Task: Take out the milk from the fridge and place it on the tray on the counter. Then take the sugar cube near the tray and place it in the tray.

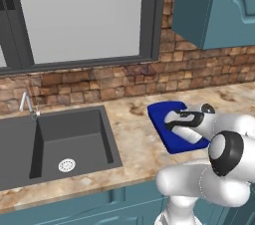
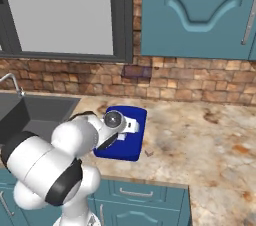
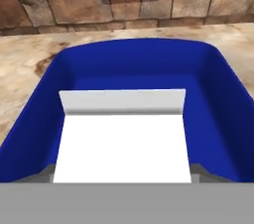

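Over the tray, your claw point(image 3: 122, 176) sits at the milk point(image 3: 122, 139).

Between the two dark tips you see the white carton inside the blue tray point(image 3: 218, 94), which lies on the speckled bench point(image 1: 134, 134) right of the sink point(image 1: 55, 144) and below the brick wall point(image 3: 124, 0). I cannot tell if the fingers pinch the carton or stand just off it. You should spread them fully and lift straight up, so the carton is not tipped. I cannot find the sugar cube.

No legible text or labels anywhere.
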